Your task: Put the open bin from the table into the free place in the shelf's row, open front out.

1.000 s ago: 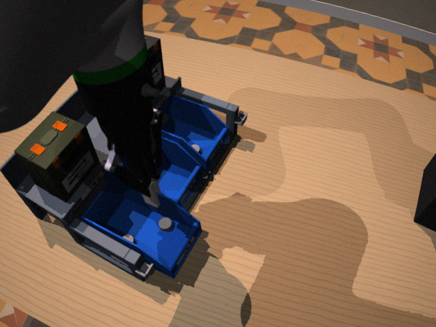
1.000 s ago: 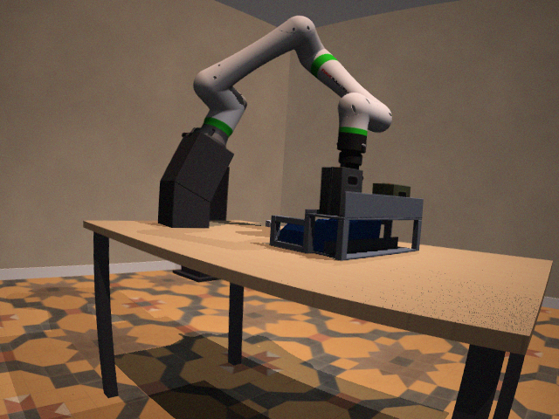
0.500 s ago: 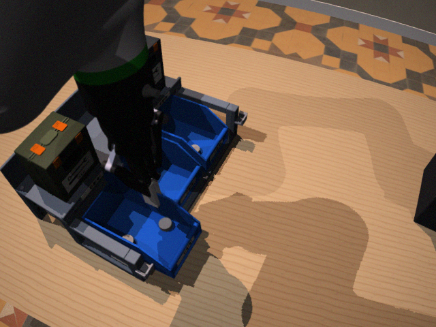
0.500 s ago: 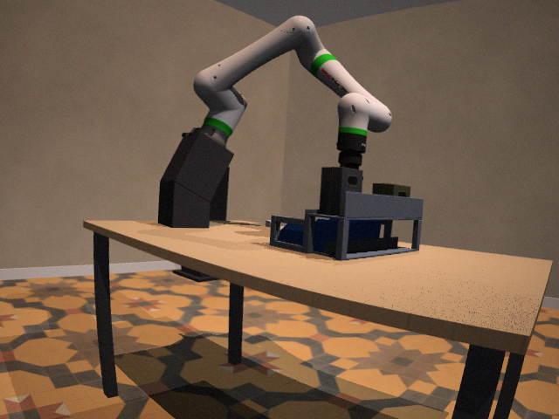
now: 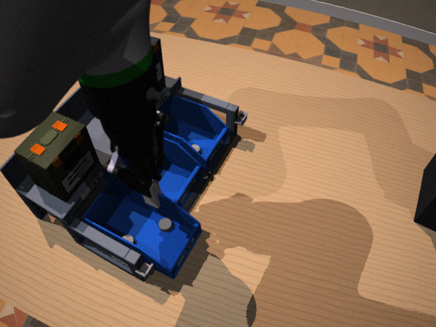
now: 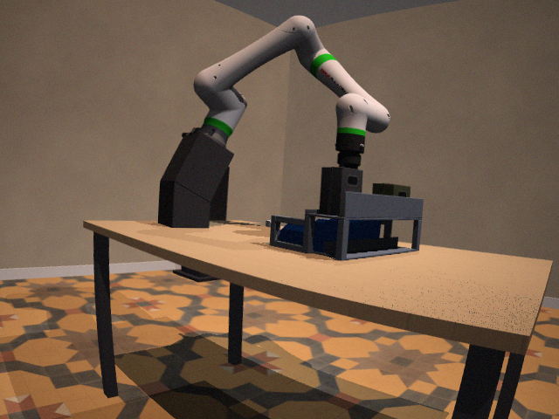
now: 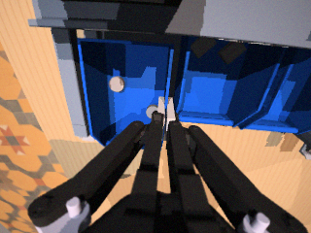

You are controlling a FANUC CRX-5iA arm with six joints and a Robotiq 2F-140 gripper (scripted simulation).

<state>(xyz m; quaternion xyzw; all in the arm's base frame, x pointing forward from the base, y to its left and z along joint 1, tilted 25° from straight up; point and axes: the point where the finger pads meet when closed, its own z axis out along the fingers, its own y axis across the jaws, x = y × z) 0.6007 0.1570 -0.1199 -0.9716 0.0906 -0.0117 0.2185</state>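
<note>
On the shelf: open bin, rigid, light, loose parts inside. Side wall is pinched by the clenched gripper; thin-wall hold judged slip-prone.

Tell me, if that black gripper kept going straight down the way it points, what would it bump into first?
Most likely the side wall of the near blue bin. The gripper is pinched thinly on that wall's top edge, so the wall lies directly below the fingertips, with the shelf floor underneath it.
</note>
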